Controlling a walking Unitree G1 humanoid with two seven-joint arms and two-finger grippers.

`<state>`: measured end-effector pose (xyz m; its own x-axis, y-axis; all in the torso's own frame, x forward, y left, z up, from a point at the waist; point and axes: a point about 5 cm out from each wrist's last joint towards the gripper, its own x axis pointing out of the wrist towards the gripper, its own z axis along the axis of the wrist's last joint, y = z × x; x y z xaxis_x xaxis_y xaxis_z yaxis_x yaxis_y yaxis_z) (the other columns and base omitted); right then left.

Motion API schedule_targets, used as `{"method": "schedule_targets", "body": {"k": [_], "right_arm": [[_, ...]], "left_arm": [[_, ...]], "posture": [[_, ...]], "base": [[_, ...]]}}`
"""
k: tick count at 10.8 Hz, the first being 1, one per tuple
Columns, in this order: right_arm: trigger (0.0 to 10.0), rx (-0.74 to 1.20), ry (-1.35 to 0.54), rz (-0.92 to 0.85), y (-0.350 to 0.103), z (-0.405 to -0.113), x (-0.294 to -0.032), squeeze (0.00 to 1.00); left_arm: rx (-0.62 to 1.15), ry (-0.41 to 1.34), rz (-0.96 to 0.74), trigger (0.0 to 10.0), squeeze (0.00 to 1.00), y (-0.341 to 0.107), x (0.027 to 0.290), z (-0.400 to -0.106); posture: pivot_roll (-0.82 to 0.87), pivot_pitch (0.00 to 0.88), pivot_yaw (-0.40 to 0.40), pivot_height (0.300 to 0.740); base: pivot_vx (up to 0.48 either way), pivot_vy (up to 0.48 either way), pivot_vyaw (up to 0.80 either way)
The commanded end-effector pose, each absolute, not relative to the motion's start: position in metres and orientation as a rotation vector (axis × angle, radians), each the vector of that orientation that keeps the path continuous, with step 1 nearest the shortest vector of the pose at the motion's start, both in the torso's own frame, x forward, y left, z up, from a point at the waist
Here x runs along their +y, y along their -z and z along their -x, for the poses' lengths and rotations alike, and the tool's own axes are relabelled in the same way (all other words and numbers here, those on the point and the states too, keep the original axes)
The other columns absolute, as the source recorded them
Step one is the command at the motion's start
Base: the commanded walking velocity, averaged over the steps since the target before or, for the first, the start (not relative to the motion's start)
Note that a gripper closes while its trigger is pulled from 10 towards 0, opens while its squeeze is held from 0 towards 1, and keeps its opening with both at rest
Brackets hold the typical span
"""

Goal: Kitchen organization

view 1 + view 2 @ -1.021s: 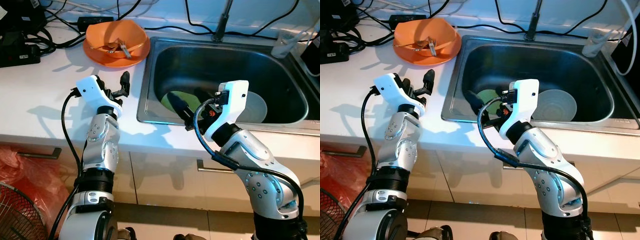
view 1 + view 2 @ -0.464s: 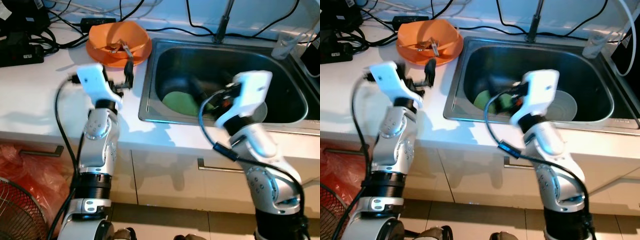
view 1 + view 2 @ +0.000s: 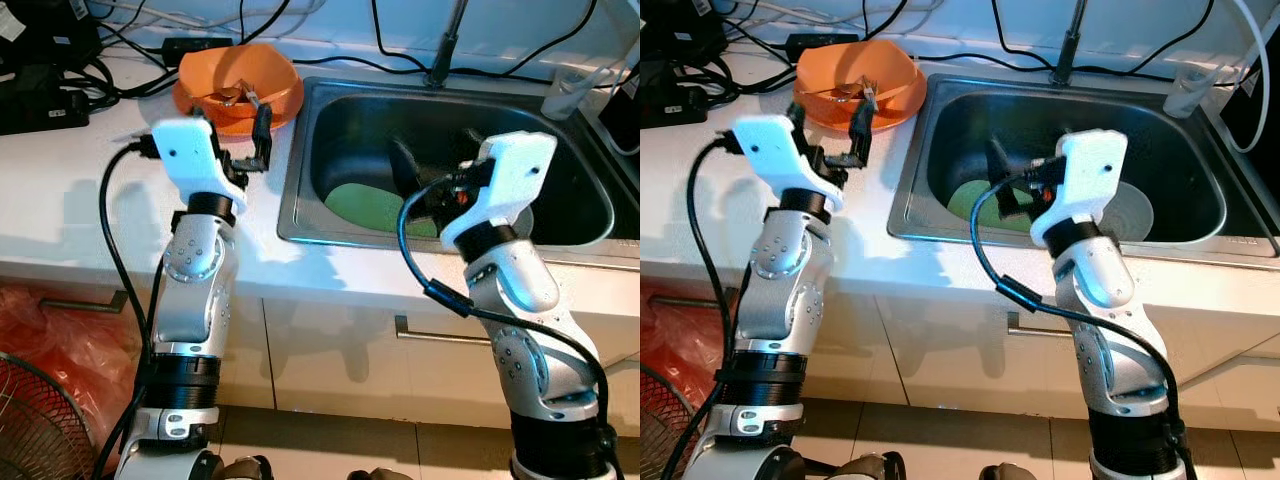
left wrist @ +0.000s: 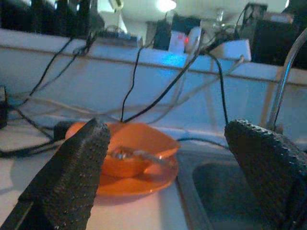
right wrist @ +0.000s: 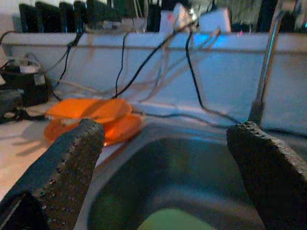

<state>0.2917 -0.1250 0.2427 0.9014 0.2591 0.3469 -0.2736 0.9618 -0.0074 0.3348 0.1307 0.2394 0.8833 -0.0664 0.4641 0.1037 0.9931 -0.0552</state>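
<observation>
The left hand (image 3: pixel 262 135) is hovering spread over the desk (image 3: pixel 70 190), just before the orange bowl (image 3: pixel 240 85); the right hand (image 3: pixel 1015 185), also spread, is hanging over the sink (image 3: pixel 1200 245), above the green plate (image 3: pixel 970 203). I judge each hand to be rising slowly and closing on nothing, not even the bowl's utensils

A white countertop (image 3: pixel 70 190) is seen with a steel sink (image 3: pixel 300 190) set into it. An orange bowl (image 3: pixel 240 75) on an orange plate sits just beside the sink's far left corner, with cutlery lying in it. The left gripper (image 3: pixel 262 135) is held above the counter near the bowl, its fingers parted. The right gripper (image 3: pixel 408 175) is raised over the sink, above a green plate (image 3: pixel 365 208) lying in the basin. Black cables (image 3: pixel 60 70) are spread along the back.
</observation>
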Motion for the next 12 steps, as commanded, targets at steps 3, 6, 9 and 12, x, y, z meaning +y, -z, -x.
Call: {"method": "schedule_targets", "body": {"k": [3, 6, 9, 12], "right_arm": [[10.0, -0.390, -0.245, -0.022, -0.248, -0.294, -0.127, 0.00], [10.0, -0.404, -0.233, -0.008, -0.250, -0.294, -0.127, 0.00], [10.0, -0.407, -0.234, 0.000, -0.250, -0.295, -0.128, 0.00], [10.0, -0.405, -0.237, 0.005, -0.249, -0.296, -0.126, 0.00]], "left_arm": [[-0.502, 0.121, 0.061, 10.0, 0.00, -0.248, 0.124, -0.333], [-0.504, 0.121, 0.067, 10.0, 0.00, -0.252, 0.123, -0.333], [-0.515, 0.119, 0.062, 10.0, 0.00, -0.257, 0.122, -0.333], [-0.496, 0.111, 0.065, 10.0, 0.00, -0.253, 0.124, -0.332]], "posture": [[-0.13, 0.070, -0.030, 0.740], [-0.13, 0.072, -0.033, 0.740], [-0.13, 0.071, -0.037, 0.740], [-0.12, 0.073, -0.040, 0.740]], "base": [[0.379, 0.000, 0.00], [0.431, 0.000, 0.00], [0.241, 0.000, 0.00], [0.000, 0.000, 0.00]]}}
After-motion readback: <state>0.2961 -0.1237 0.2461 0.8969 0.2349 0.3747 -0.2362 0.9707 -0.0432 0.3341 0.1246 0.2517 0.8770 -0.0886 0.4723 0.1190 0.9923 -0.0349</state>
